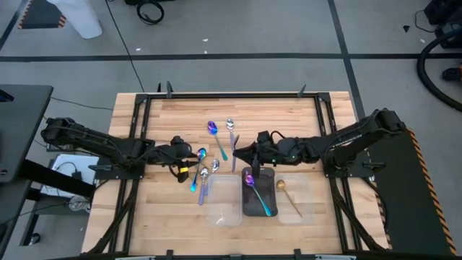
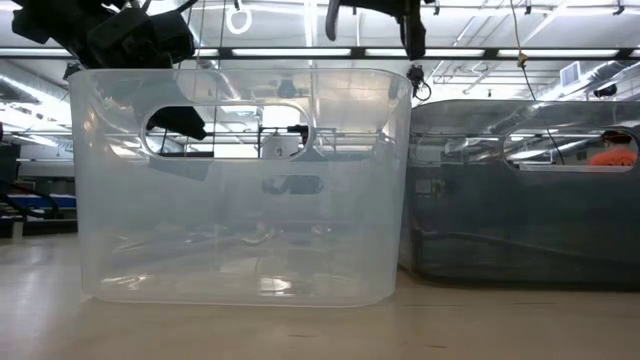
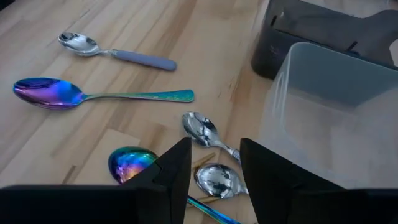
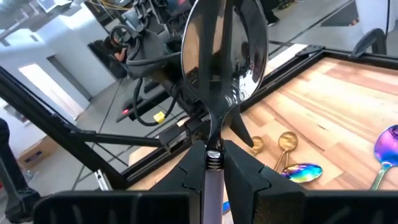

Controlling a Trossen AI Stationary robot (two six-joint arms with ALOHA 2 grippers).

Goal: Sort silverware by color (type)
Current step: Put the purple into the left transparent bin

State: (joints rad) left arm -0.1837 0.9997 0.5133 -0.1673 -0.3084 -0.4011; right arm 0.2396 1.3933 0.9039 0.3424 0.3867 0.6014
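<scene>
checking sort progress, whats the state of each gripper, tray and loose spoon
right gripper: shut on silver spoon
left gripper: open, over loose spoons
clear tray: empty
dark tray: holds iridescent spoon
right clear tray: holds gold spoon
purple spoon: loose on table

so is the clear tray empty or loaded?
Empty. The clear tray shows only bare bottom from above; the low view sees straight through it, no spoons inside.
</scene>
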